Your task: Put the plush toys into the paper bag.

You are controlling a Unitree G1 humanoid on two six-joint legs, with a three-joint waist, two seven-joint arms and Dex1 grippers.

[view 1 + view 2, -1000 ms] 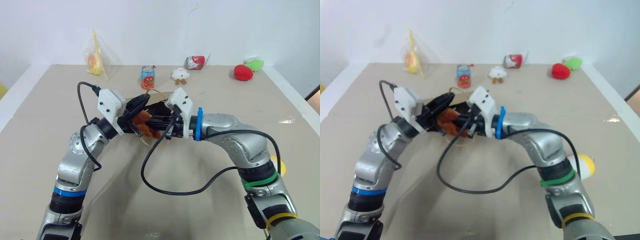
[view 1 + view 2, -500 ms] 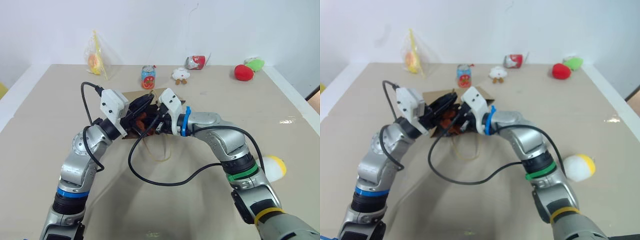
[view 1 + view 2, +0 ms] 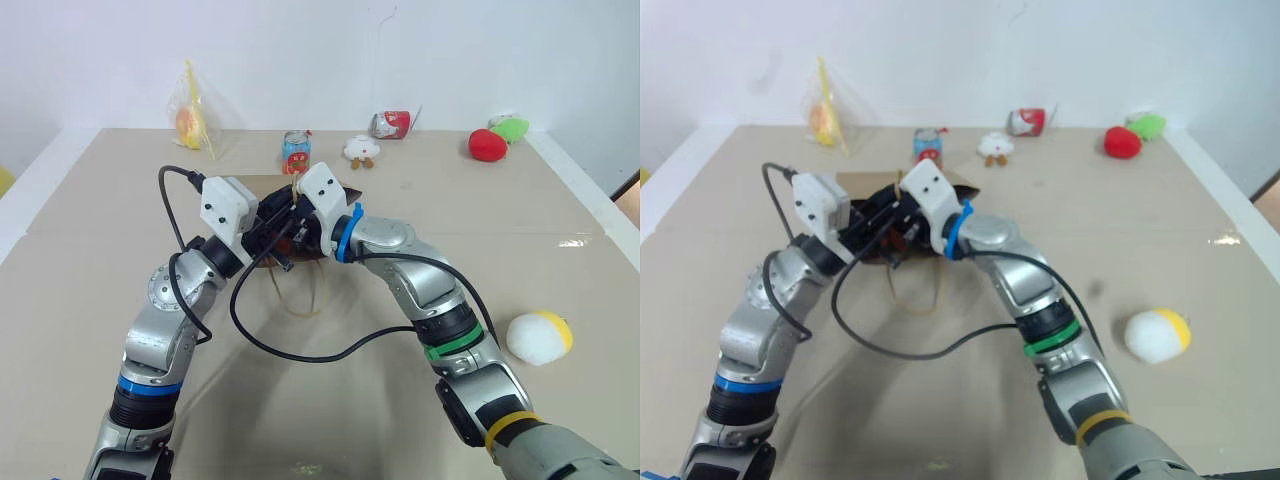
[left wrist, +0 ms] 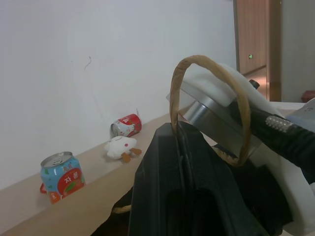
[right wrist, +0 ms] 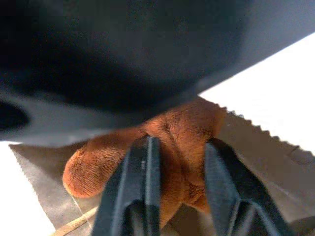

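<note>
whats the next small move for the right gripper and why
Probably open the right gripper fully and back out: the brown plush toy sits between its fingers at the paper bag mouth, which the left gripper holds up by a handle. The white ball waits on the table.

Brown bear plush (image 5: 172,142); white-yellow ball (image 3: 539,336); kraft-brown bag (image 5: 261,162).

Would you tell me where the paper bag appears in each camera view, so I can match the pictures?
Left eye: paper bag mid-table, just nearer than the drink can.
Right eye: same spot.
Left wrist: its cord handle loops up, can beyond.
Right wrist: brown paper behind the brown bear.
Shared landmark: the drink can.
</note>
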